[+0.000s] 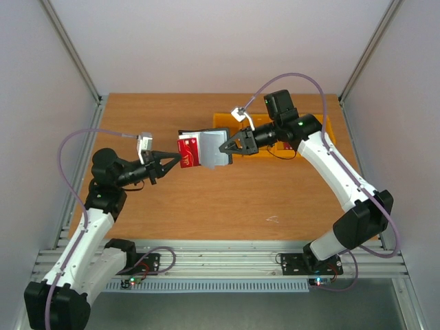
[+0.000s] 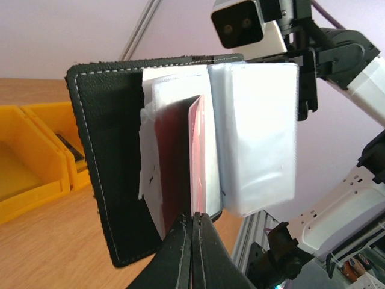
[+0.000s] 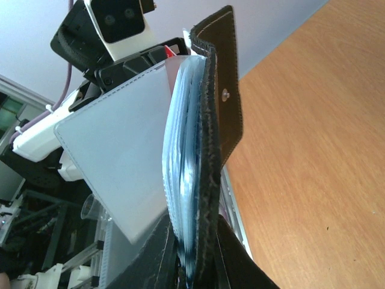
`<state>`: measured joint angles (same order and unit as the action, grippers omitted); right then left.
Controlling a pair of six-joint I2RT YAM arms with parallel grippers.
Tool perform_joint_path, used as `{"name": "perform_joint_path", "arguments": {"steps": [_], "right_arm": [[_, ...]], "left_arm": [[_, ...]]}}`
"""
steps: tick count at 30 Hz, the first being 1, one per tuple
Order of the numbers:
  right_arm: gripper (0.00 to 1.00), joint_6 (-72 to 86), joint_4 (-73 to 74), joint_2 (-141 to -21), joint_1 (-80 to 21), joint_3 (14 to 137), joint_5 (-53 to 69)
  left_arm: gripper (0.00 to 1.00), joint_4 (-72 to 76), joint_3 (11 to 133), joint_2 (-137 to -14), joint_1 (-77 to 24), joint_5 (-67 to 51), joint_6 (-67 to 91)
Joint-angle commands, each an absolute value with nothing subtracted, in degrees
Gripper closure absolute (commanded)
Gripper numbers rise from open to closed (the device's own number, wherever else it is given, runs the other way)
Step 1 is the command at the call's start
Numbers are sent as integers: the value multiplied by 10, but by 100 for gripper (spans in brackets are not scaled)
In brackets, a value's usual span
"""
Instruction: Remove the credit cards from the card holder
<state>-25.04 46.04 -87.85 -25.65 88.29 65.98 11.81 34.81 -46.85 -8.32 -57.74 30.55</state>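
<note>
Woodgrain table [image 1: 206,206], stitched holder [image 2: 108,150], red card [image 2: 197,158]

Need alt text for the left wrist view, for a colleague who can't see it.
Left gripper shut on the lower edge of a red card in the open black card holder. Right arm stands behind it; yellow bins at left.

Left arm [image 1: 82,237] and right arm [image 1: 337,175]: white link shells, black joint housings. One lilac cable [image 1: 103,130] per arm, routed externally in a loop. Base plate [image 1: 148,263]: black, with red and green indicator lights. Wrist camera [image 2: 237,23]: white housing, black lens panel, two lenses. Left gripper [image 1: 180,159] and right gripper [image 1: 221,147]: black tapered fingers
</note>
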Motion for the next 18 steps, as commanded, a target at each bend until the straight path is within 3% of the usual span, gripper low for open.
{"name": "perform_joint_path", "arguments": {"steps": [1,7,18], "right_arm": [[99,-263,471,-859,-257,878,663],[99,-215,485,-889,-259,837,607],[99,-30,185,-1004,-344,682,629]], "left_arm": [[100,75,357,-454,-81,-552,273],[100,-31,375,-416,-81,-394,176],[100,-6,357,-382,-81,-428,212]]}}
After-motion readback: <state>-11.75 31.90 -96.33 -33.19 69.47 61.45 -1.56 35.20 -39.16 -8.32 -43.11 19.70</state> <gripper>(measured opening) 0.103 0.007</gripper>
